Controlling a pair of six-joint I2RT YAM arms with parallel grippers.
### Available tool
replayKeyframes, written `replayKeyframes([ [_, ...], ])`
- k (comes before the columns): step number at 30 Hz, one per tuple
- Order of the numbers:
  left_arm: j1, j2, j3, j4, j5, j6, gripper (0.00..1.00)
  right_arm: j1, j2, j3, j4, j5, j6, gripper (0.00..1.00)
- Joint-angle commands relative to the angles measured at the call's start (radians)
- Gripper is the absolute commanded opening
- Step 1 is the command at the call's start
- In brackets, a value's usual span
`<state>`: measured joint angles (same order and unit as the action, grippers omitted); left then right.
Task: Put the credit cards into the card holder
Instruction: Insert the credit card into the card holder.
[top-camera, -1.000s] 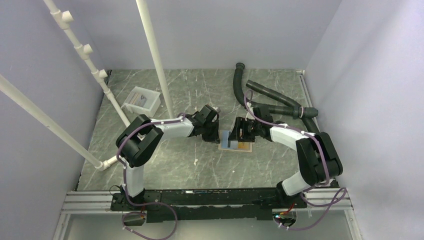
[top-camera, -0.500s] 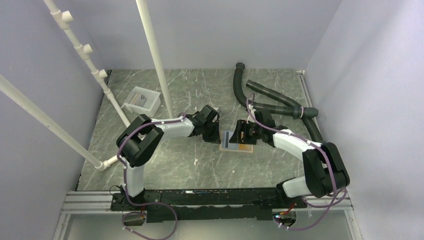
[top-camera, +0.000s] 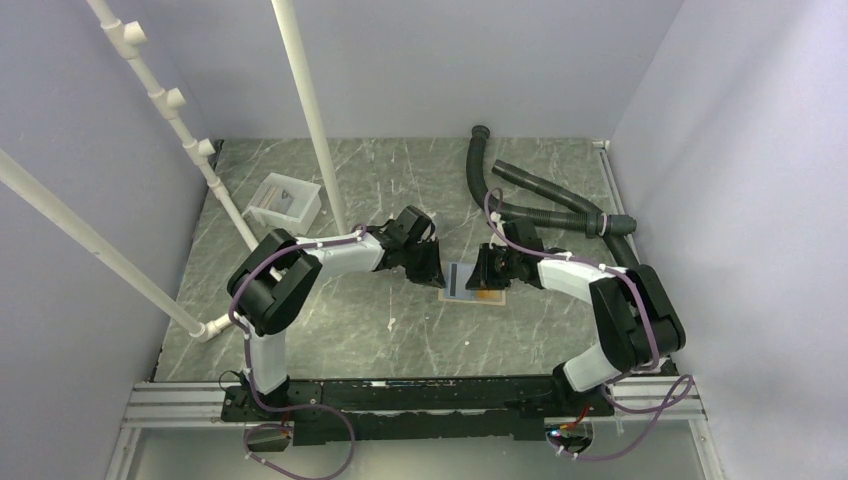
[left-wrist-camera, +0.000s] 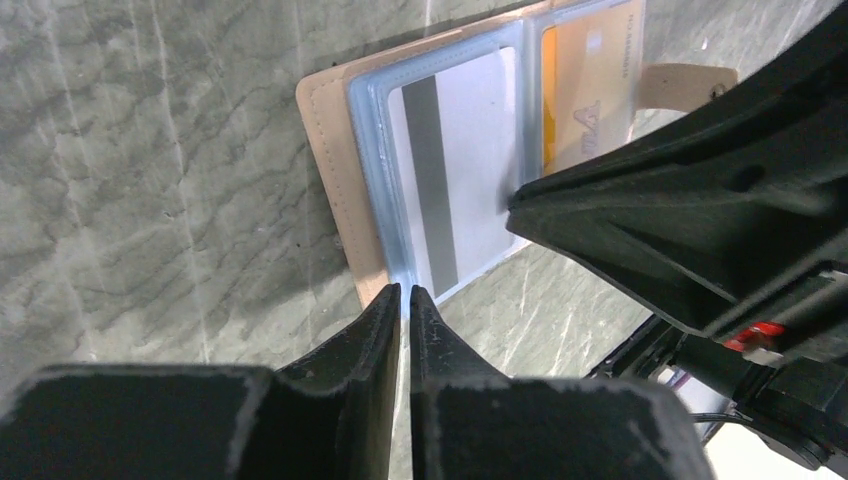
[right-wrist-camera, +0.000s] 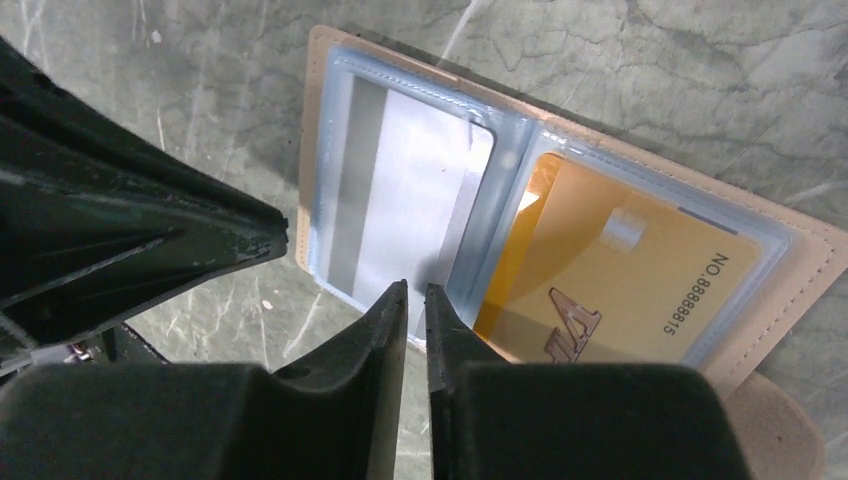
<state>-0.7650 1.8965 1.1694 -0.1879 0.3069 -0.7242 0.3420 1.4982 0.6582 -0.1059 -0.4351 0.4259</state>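
Note:
The card holder (top-camera: 462, 284) lies open and flat on the table between both arms, tan outside (left-wrist-camera: 325, 170) (right-wrist-camera: 790, 290) with pale blue sleeves. A grey-white credit card with a dark stripe (left-wrist-camera: 460, 160) (right-wrist-camera: 400, 200) sits in one sleeve, slightly askew. In the other sleeve is a golden card (left-wrist-camera: 590, 90) (right-wrist-camera: 620, 270). My left gripper (top-camera: 438, 275) (left-wrist-camera: 405, 290) has its tips at the holder's near corner, jaws together but for a thin slit. At the striped card's sleeve edge, my right gripper (top-camera: 480, 278) (right-wrist-camera: 417, 287) also shows only a thin slit.
A white open tray (top-camera: 285, 200) stands at the back left with something grey in it. Black hoses (top-camera: 540, 200) lie at the back right. White pipes (top-camera: 310, 110) slant across the left half of the table.
My right gripper's jaws have closed from wide apart to a thin slit, and its wrist has shifted slightly over the holder. The left gripper has barely moved.

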Motion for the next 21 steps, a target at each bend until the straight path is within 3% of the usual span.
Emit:
replayKeyframes([
  [1, 0.0, -0.034, 0.018, 0.044, 0.038, -0.026, 0.14, 0.002, 0.035, 0.036, 0.058, 0.018, -0.012, 0.12],
  [7, 0.001, -0.023, 0.024, 0.067, 0.058, -0.042, 0.17, 0.002, 0.083, 0.027, 0.066, 0.055, -0.006, 0.05],
  [17, 0.002, 0.008, 0.031, 0.084, 0.06, -0.054, 0.22, 0.002, 0.106, 0.021, 0.074, 0.054, 0.002, 0.03],
  [21, 0.001, -0.017, 0.022, 0.066, 0.01, -0.045, 0.31, 0.002, 0.112, 0.023, 0.075, 0.05, 0.002, 0.03],
])
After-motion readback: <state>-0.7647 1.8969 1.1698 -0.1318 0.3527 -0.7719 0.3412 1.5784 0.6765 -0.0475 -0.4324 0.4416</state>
